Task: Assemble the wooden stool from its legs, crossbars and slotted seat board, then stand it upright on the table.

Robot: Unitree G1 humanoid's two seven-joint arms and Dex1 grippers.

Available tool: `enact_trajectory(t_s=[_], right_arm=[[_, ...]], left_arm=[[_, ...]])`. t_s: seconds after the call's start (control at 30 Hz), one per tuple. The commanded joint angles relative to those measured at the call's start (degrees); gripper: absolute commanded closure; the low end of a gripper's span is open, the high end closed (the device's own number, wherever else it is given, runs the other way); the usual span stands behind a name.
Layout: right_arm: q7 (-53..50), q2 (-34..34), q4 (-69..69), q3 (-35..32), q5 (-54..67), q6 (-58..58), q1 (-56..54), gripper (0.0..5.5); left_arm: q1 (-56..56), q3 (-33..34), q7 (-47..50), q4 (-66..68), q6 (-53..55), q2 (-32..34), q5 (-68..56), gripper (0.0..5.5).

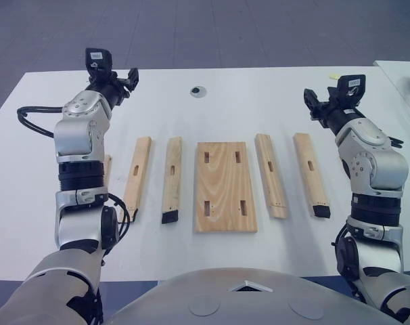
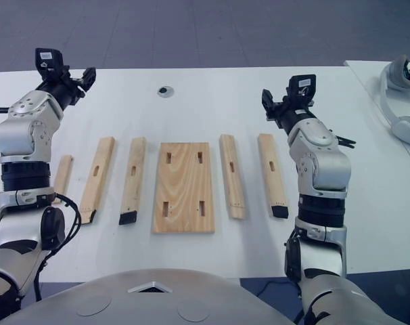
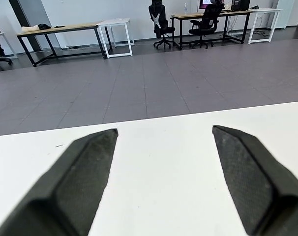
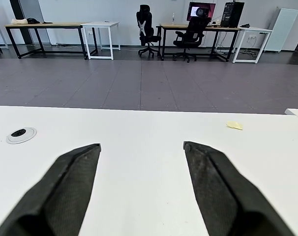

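Your left gripper (image 3: 163, 132) and right gripper (image 4: 141, 145) both hang with fingers spread wide and nothing between them. They are over the far part of the table (image 1: 259, 108), well apart from the wood. No two parts are joined yet, so I judge the step in hand to be the first pick-up.

To do it well, bring each gripper down on the piece nearest its own side. Close across the narrow width near the middle, clear of the slot, so the piece lifts level and does not swing. Keep your arm from sweeping the neighbouring pieces, which lie close together.

The count:
- **Seat board:** one seat board (image 2: 185, 186) lies flat in the centre of the row, with four slots cut in it.
- **Long slotted pieces:** there are four, likely the legs.
  - Left of the board are the outer left leg (image 2: 98, 177) and the inner left leg (image 2: 133, 179).
  - Right of the board are the inner right leg (image 2: 232, 175) and the outer right leg (image 2: 272, 173).
- **Short piece:** one short strip (image 2: 61, 175) lies beyond the left pair, close to your left arm. It is probably a crossbar.
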Motion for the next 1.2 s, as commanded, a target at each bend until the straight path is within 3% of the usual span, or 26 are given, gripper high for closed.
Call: enact_trajectory(t_s=[0.03,0.17,0.3,0.43,0.53,0.63,0.97,1.2], right_arm=[[-0.76,0.88,-1.48,-0.43,-0.44,0.60,0.84,2.34],[-2.57,2.18,-4.07,-1.97,-0.30,0.66,4.05,2.34],[-4.35,3.80,-6.18,-3.36,-0.26,0.61,7.13,2.34],[-5.86,4.79,-7.70,-4.86,-0.37,0.31,8.94,2.34],[-6.55,5.38,-8.19,-5.43,-0.43,0.07,9.92,2.34],[-7.83,6.14,-10.40,-6.62,-0.34,0.09,12.10,2.34],[-9.27,8.43,-12.27,-6.84,-0.62,-0.57,15.32,2.34],[-8.99,7.55,-11.72,-6.96,-0.65,-0.44,14.41,2.34]], left_arm=[[-3.86,-6.50,-1.57,1.81,13.07,8.33,5.48,1.95],[-6.42,-6.71,-11.20,1.32,24.17,17.80,2.22,1.95],[-4.65,-6.69,-16.34,-5.24,31.42,19.20,-1.85,1.95],[-6.55,-12.47,-22.27,-6.43,40.17,23.64,-5.16,1.95],[-8.19,-13.98,-21.29,-2.94,39.61,24.78,-3.31,1.95],[-7.08,-20.56,-23.45,-1.86,39.34,28.51,-1.78,1.95],[-1.28,-26.83,-28.74,3.18,42.27,32.49,-2.72,1.95],[5.17,-24.59,-28.45,3.95,46.69,30.23,-5.02,1.95]])
